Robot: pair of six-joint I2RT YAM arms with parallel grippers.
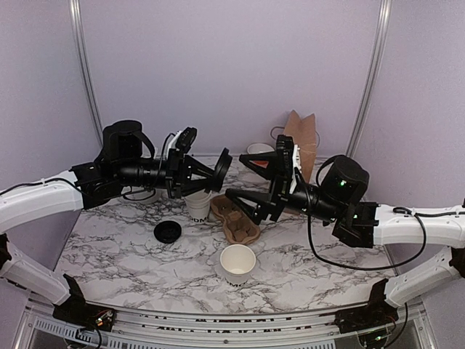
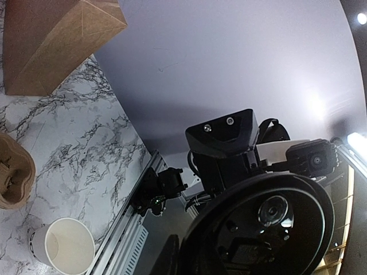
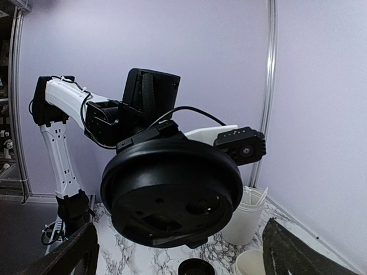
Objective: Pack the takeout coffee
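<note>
The left fingers (image 1: 209, 173) are drawn close together and clamped on a black lid (image 1: 221, 169). They hold it in the air on edge, with its face turned toward the right arm. Seen from the right wrist, the lid fills the middle of the view, and any moulded marks on it are too dim to read. The right fingers (image 1: 235, 176) stand wide apart and grip nothing. Their tips are just beside the lid, facing it from the other side.

Directly below the left fingers the coffee cup (image 1: 197, 206), of white paper, stands upright on the marble table (image 1: 109, 251). The fingers partly hide its rim. The dark letters on its side look like "HOM", and the rest cannot be read. Touching or just beside it, under the right fingertips, lies a brown cardboard cup carrier (image 1: 237, 220).

Out from the left fingers, on the left arm's side of the coffee cup, a second lid (image 1: 168, 231), also black, lies flat on the table. Nearer the arm bases than both pairs of fingers stands a white cup (image 1: 237, 263) with dark print on its side, open at the top and near the carrier. Beyond the right fingers, toward the back wall, a brown paper bag (image 1: 304, 142) stands upright. A white utensil holder (image 1: 259, 149) stands beside it, mostly hidden.
</note>
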